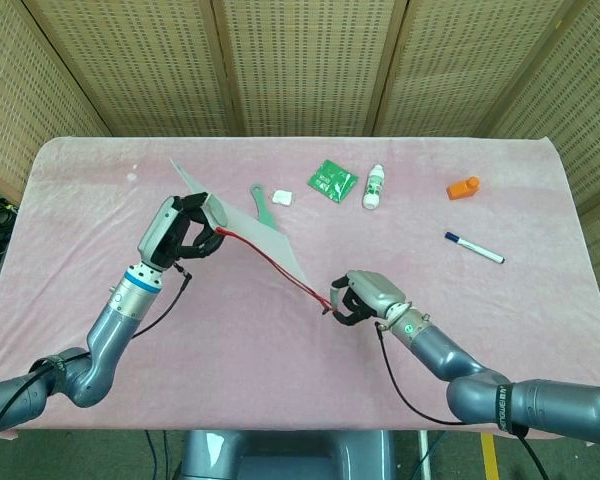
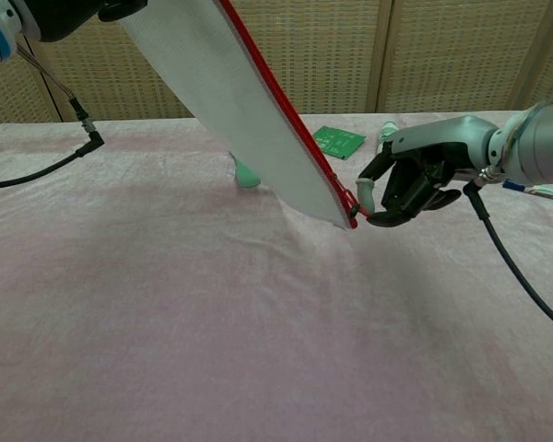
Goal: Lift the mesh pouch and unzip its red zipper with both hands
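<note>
Setting: robot test station, lab-type. Evidence: table (image 1: 540, 200) draped in pink cloth; perforated partition panels (image 1: 300, 60) enclosing the rear; loose cables (image 2: 37, 170) trailing from arms; assorted small props laid out on the cloth, namely marker (image 1: 474, 248), white bottle (image 1: 375, 187), green packet (image 1: 331, 181), orange item (image 1: 463, 187).

Backdrop: I'm seeing perforated folding screens (image 1: 300, 60) standing behind.
Table: pink cloth (image 1: 540, 200) is covering it, lying evenly lit.
</note>
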Robot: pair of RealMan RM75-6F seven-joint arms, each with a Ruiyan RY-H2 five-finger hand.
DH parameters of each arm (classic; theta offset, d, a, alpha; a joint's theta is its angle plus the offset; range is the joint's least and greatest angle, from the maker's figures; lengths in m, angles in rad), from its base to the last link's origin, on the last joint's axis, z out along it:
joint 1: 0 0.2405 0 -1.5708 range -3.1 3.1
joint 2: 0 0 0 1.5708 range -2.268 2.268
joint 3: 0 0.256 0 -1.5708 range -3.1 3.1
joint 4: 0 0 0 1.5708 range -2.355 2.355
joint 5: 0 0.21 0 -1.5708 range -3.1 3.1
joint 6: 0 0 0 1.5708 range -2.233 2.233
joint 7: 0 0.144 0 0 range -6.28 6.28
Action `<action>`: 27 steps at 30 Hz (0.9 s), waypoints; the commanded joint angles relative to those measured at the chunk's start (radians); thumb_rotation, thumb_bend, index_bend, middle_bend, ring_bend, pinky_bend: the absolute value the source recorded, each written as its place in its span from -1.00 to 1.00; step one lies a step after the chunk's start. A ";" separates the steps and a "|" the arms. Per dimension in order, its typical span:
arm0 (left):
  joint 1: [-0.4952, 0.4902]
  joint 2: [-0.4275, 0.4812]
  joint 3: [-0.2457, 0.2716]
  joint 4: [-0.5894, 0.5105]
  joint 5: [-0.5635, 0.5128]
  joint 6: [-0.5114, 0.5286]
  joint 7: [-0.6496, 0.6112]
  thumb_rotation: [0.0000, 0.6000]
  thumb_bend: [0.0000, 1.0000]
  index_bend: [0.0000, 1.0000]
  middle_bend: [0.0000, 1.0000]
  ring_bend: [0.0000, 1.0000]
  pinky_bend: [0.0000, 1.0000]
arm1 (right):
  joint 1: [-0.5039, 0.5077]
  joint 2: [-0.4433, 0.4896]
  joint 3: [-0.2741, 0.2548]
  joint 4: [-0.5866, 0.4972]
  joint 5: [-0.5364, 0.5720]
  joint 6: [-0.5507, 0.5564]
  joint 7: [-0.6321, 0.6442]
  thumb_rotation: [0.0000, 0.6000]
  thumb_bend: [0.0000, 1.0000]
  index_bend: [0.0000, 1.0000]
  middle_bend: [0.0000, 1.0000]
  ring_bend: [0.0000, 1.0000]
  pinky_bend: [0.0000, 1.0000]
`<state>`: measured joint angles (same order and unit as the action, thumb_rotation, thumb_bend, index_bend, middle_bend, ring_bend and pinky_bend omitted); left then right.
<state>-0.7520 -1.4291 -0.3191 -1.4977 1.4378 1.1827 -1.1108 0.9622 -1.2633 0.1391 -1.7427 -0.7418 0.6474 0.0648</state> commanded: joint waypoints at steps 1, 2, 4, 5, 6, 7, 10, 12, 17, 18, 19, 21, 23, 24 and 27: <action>0.005 0.008 -0.007 0.004 -0.007 0.004 -0.010 1.00 0.68 0.72 0.81 0.53 0.79 | -0.006 0.014 -0.013 0.007 0.004 -0.015 -0.005 1.00 0.54 0.61 0.98 0.91 1.00; 0.005 0.014 -0.011 0.005 -0.012 0.000 -0.019 1.00 0.68 0.72 0.81 0.53 0.79 | -0.007 0.020 -0.019 0.008 0.005 -0.021 -0.008 1.00 0.54 0.61 0.98 0.91 1.00; 0.009 0.017 -0.011 0.010 -0.015 0.000 -0.024 1.00 0.68 0.72 0.81 0.53 0.79 | -0.007 0.031 -0.025 0.009 0.008 -0.032 -0.012 1.00 0.54 0.61 0.98 0.91 1.00; 0.012 0.017 -0.012 0.014 -0.018 0.002 -0.025 1.00 0.68 0.72 0.81 0.53 0.79 | -0.007 0.036 -0.029 0.009 0.010 -0.037 -0.015 1.00 0.54 0.61 0.98 0.91 1.00; 0.013 0.017 -0.012 0.016 -0.018 0.002 -0.027 1.00 0.68 0.72 0.81 0.53 0.79 | -0.006 0.039 -0.031 0.009 0.011 -0.040 -0.016 1.00 0.54 0.61 0.98 0.91 1.00; 0.015 0.018 -0.011 0.019 -0.019 0.003 -0.032 1.00 0.68 0.72 0.81 0.53 0.79 | -0.006 0.044 -0.034 0.009 0.012 -0.045 -0.018 1.00 0.54 0.61 0.98 0.91 1.00; 0.018 0.017 -0.010 0.029 -0.020 0.003 -0.039 1.00 0.68 0.72 0.81 0.53 0.79 | -0.004 0.056 -0.039 0.008 0.016 -0.057 -0.020 1.00 0.54 0.61 0.98 0.91 1.00; 0.019 0.016 -0.010 0.036 -0.021 0.002 -0.042 1.00 0.68 0.72 0.81 0.53 0.79 | -0.004 0.062 -0.042 0.008 0.018 -0.065 -0.020 1.00 0.54 0.61 0.99 0.91 1.00; 0.021 0.016 -0.013 0.051 -0.027 -0.004 -0.057 1.00 0.68 0.72 0.81 0.53 0.79 | -0.004 0.071 -0.044 0.010 0.017 -0.074 -0.019 1.00 0.54 0.61 0.98 0.91 1.00; 0.021 0.015 -0.013 0.052 -0.028 -0.005 -0.059 1.00 0.68 0.72 0.81 0.53 0.79 | -0.004 0.070 -0.044 0.011 0.016 -0.074 -0.018 1.00 0.54 0.61 0.99 0.91 1.00; 0.021 0.015 -0.013 0.054 -0.029 -0.006 -0.062 1.00 0.68 0.72 0.81 0.53 0.79 | -0.004 0.070 -0.044 0.011 0.016 -0.074 -0.018 1.00 0.54 0.61 0.99 0.91 1.00; 0.022 0.014 -0.014 0.057 -0.030 -0.009 -0.070 1.00 0.68 0.72 0.81 0.53 0.79 | -0.003 0.067 -0.046 0.014 0.016 -0.075 -0.020 1.00 0.54 0.61 0.98 0.91 1.00; 0.018 0.016 -0.021 0.061 -0.038 -0.018 -0.074 1.00 0.68 0.73 0.81 0.53 0.79 | 0.000 0.060 -0.053 0.019 0.016 -0.074 -0.030 1.00 0.54 0.61 0.98 0.91 1.00; 0.017 0.017 -0.022 0.061 -0.039 -0.021 -0.073 1.00 0.67 0.73 0.81 0.53 0.79 | 0.000 0.058 -0.053 0.020 0.017 -0.072 -0.030 1.00 0.54 0.61 0.98 0.91 1.00; 0.016 0.019 -0.016 0.064 -0.031 -0.024 -0.065 1.00 0.30 0.59 0.81 0.53 0.79 | -0.008 0.051 -0.045 0.020 0.012 -0.055 -0.022 1.00 0.40 0.51 0.98 0.91 1.00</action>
<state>-0.7358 -1.4108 -0.3371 -1.4348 1.4041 1.1595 -1.1772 0.9577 -1.2096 0.0908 -1.7226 -0.7271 0.5872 0.0397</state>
